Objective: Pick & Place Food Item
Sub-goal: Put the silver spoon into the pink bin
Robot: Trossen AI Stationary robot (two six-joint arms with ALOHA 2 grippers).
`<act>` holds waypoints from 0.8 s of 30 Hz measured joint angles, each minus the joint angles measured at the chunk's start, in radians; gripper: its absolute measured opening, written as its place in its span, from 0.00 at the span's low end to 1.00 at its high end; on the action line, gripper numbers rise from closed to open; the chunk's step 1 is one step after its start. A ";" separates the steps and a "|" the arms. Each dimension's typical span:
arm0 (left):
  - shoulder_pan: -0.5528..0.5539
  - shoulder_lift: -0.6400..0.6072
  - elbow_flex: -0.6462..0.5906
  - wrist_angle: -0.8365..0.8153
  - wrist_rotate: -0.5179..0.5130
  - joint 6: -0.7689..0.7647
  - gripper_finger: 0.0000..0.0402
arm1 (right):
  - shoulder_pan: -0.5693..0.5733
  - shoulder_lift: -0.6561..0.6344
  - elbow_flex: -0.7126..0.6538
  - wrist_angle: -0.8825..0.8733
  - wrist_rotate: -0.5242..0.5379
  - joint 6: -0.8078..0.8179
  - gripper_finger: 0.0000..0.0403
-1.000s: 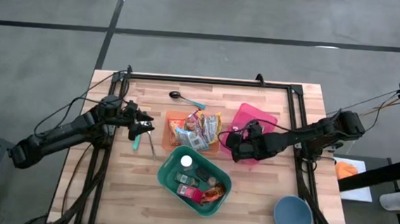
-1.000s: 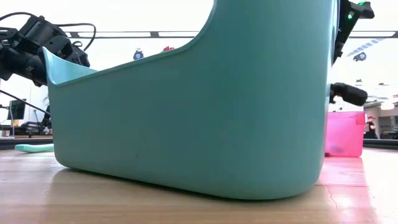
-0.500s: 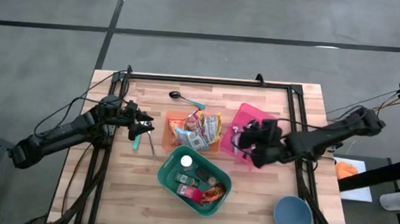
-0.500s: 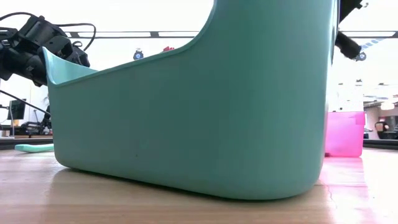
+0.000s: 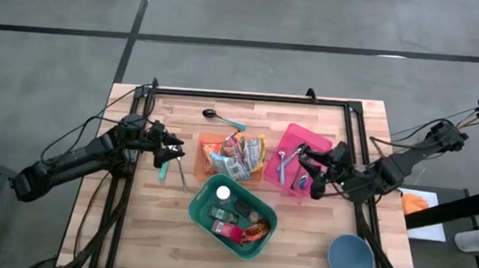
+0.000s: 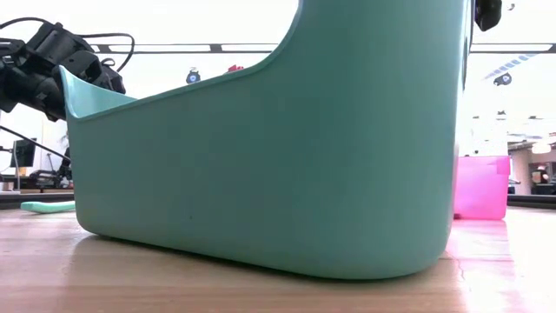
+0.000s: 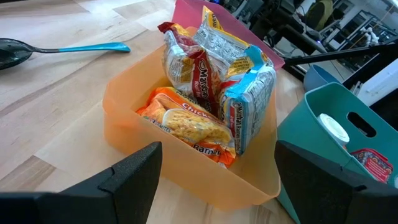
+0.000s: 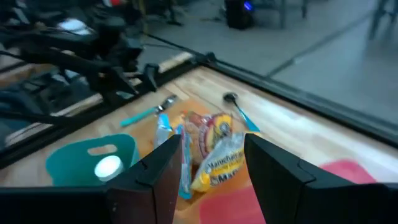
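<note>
Ramen packets [image 5: 236,153] sit upright and leaning in the orange bin [image 5: 209,140] at counter centre, none held by either arm. Right claw [image 5: 316,170] hangs over the right edge of the pink bin [image 5: 303,138], fingers [image 8: 273,177] parted with nothing between them; its wrist view looks past them at the packets [image 8: 214,152] and the teal bin [image 8: 84,158]. Pink bin has a spoon-like utensil [image 5: 284,164] and something blue lying in it, too small to tell more. Left claw [image 5: 173,152] is at the left of the orange bin, above the counter [image 5: 166,222], jaws wide apart and empty; its wrist view faces the orange bin [image 7: 186,168] head-on with the packets [image 7: 214,93] between its fingers [image 7: 134,177]. A teal-handled utensil [image 5: 163,171] lies on the counter just below the left claw. Black spoon with blue handle [image 5: 220,117] lies on the counter behind the orange bin, apart from it. Teal bin [image 5: 203,206] sits in front of the orange bin, tilted diagonally, holding a white-capped item [image 5: 223,193] and several small packaged items. Blue bowl [image 5: 350,258] stands at the counter's front right corner, well apart from everything. Low view is mostly filled by the teal bin wall [image 6: 278,156], pink bin [image 6: 480,187] visible behind on the right.
</note>
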State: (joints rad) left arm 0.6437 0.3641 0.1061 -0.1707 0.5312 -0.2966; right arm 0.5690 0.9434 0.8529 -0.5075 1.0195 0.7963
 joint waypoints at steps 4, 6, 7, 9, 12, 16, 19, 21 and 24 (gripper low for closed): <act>0.000 0.000 0.000 0.000 0.000 0.000 0.78 | 0.001 -0.114 -0.153 0.269 -0.061 -0.215 0.42; 0.000 0.000 0.000 -0.001 0.000 0.000 0.78 | 0.000 -0.179 -0.251 0.446 -0.119 -0.322 0.42; 0.000 0.000 0.000 -0.001 0.000 0.000 0.78 | 0.000 -0.212 -0.304 0.547 -0.152 -0.379 0.42; 0.000 0.000 0.000 -0.002 0.000 0.000 0.78 | 0.000 -0.275 -0.406 0.749 -0.228 -0.487 0.42; 0.000 0.000 0.000 -0.003 0.000 0.000 0.78 | 0.000 -0.359 -0.542 0.997 -0.354 -0.615 0.42; 0.000 0.000 0.000 -0.008 0.000 0.000 0.78 | 0.000 -0.449 -0.669 1.122 -0.396 -0.628 0.42; 0.000 0.000 0.000 -0.008 0.000 0.000 0.78 | 0.000 -0.515 -0.734 1.123 -0.396 -0.590 0.42; 0.000 0.000 0.000 -0.008 0.000 0.000 0.78 | 0.000 -0.551 -0.768 1.124 -0.395 -0.563 0.42; 0.000 0.000 0.000 -0.008 0.000 0.000 0.78 | 0.000 -0.596 -0.817 1.124 -0.392 -0.561 0.42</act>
State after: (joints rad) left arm 0.6437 0.3637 0.1062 -0.1787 0.5312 -0.2966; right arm 0.5694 0.3477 0.0358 0.6166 0.6277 0.2348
